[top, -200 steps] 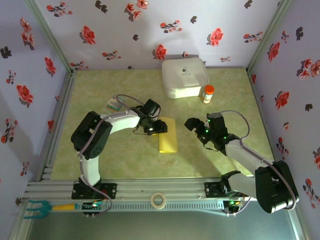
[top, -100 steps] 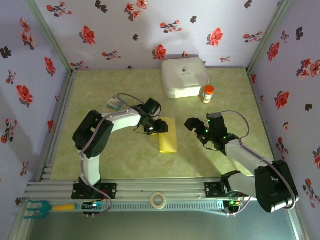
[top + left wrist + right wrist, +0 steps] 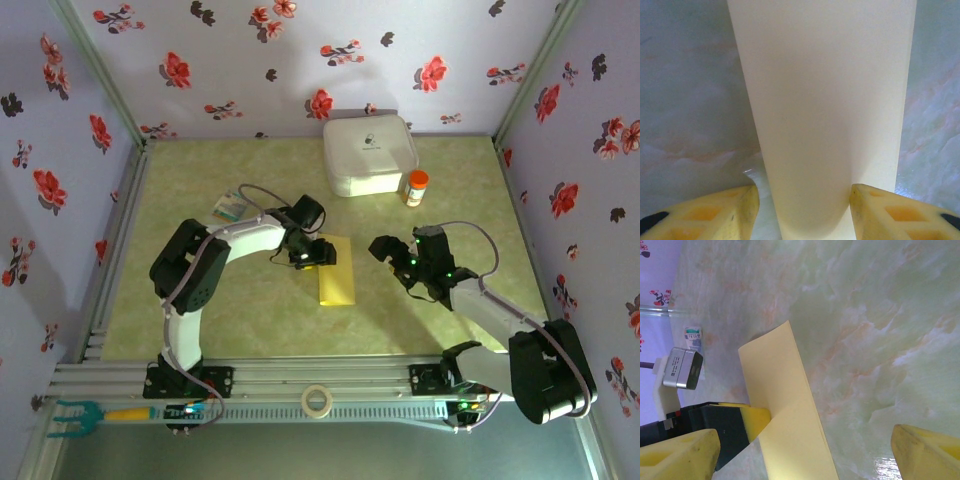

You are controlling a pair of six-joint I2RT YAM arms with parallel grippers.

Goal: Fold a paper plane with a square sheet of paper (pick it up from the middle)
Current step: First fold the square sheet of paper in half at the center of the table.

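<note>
We see the square sheet of paper (image 3: pixel 340 282), folded into a narrow yellow strip, lying near the middle of the green table (image 3: pixel 240 320). The left gripper (image 3: pixel 308 256) is at its far end, jaws partly apart, one finger just off the strip's left edge and the other over the paper. The right gripper (image 3: pixel 398 258) hovers near the strip's right side, jaws wide, holding nothing.

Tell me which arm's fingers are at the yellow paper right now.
The left fingers: one is just beside the folded yellow paper's left edge, the other over the paper. The right fingers hang open to its right, apart from it.
</note>
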